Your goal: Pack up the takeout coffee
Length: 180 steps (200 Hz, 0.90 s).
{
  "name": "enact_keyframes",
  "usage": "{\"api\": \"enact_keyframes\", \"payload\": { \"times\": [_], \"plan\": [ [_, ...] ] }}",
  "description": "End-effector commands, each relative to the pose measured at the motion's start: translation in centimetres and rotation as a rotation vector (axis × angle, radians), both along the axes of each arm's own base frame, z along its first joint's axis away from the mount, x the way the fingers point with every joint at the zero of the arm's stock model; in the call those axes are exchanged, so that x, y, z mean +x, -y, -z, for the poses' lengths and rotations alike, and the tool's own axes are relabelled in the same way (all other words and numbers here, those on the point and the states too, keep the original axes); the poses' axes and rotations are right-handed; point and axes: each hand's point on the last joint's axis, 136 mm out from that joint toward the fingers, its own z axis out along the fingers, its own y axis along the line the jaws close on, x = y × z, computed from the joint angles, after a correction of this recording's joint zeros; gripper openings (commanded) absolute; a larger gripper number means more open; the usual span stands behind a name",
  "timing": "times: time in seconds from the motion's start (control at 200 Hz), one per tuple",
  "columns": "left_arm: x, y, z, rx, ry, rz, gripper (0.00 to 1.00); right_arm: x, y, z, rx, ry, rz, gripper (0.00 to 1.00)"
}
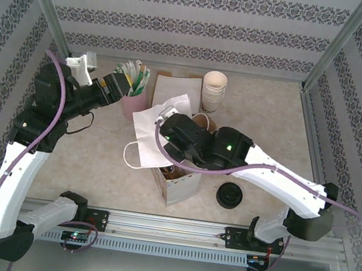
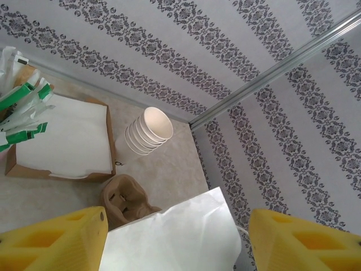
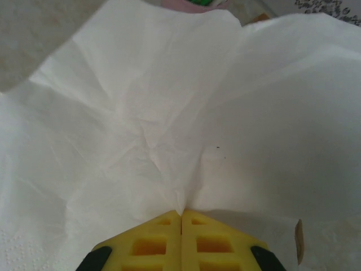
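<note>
- Patterned walls close the beige surface (image 1: 270,121) on three sides; bare room lies right of the stacked cups (image 1: 214,89)
- right pincer (image 3: 181,213) pressed together, pinching a white napkin over the bag (image 3: 141,113) mid-surface
- left pincer (image 2: 177,240) spread, empty, near the back-left wall
- takeout coffee: cannot tell where; the right arm (image 1: 233,149) covers the bag's mouth

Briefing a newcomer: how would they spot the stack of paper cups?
At the back of the table, by the patterned wall, lies a napkin tray. Right of it stands the stack of cream cups; it alone is tall, nested and lidless.
</note>
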Motion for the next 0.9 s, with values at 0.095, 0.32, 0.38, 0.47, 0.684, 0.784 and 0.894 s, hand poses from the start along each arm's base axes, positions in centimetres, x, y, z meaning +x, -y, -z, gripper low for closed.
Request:
{"api": "enact_keyframes", "payload": {
  "times": [0.095, 0.32, 0.38, 0.47, 0.684, 0.784, 0.894],
  "plan": [
    [-0.5, -0.1, 1.5, 0.003, -0.053, 0.0, 0.67, -1.1, -0.2, 1.9, -0.141, -0.036, -0.111, 0.0],
    [-0.4, 0.2, 2.8, 0.01, -0.088, 0.013, 0.67, -1.0, -0.2, 4.6, -0.265, -0.063, -0.169, 0.0],
    [-0.4, 0.2, 3.2, 0.01, -0.099, 0.014, 0.66, -1.0, -0.2, 5.1, -0.269, -0.085, -0.171, 0.0],
    [-0.2, 0.3, 3.6, 0.009, -0.109, 0.015, 0.66, -0.8, -0.2, 5.9, -0.252, -0.132, -0.164, 0.0],
    [0.0, 0.3, 4.2, 0.003, -0.124, 0.01, 0.66, 0.5, -0.2, 7.4, -0.203, -0.21, -0.12, 0.0],
    [0.1, 0.3, 4.4, 0.001, -0.128, 0.006, 0.65, 1.4, -0.5, 7.9, -0.205, -0.202, -0.104, 0.0],
    [0.2, 0.3, 4.4, -0.005, -0.127, 0.002, 0.65, 1.9, -0.9, 8.9, -0.229, -0.205, -0.096, 0.0]
  ]
}}
